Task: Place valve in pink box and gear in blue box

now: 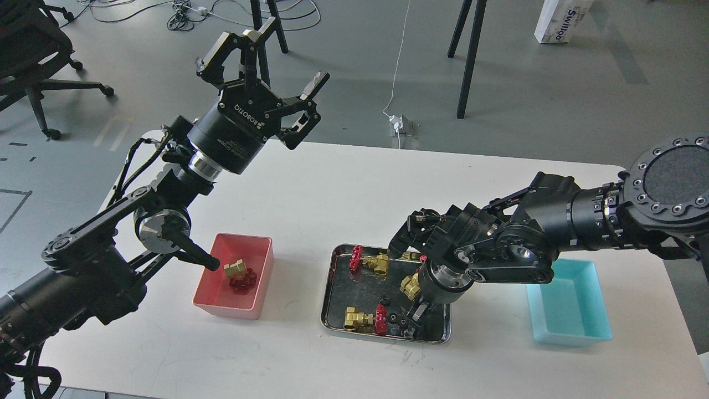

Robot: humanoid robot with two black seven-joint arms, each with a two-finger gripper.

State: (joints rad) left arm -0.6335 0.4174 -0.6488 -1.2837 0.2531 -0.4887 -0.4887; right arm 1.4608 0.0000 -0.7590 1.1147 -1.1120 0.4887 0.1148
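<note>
The pink box (260, 271) stands left of centre and holds one valve (239, 274). The steel tray (331, 288) holds three more valves (368, 260), (363, 319), (411, 285) and tiny black gears (393, 318). The blue box (570, 305) at the right looks empty. My left gripper (288, 55) is open and empty, raised high above the table's far left. My right gripper (412, 323) points down into the tray's front right corner, just right of the gears. Its fingers are dark and closing, but I cannot tell whether they hold anything.
The white table (332, 188) carries the boxes and tray along its front half. My right arm (498, 249) lies across the tray's right side and hides part of it. Beyond the table are tripod legs (471, 55), floor cables and an office chair (33, 66).
</note>
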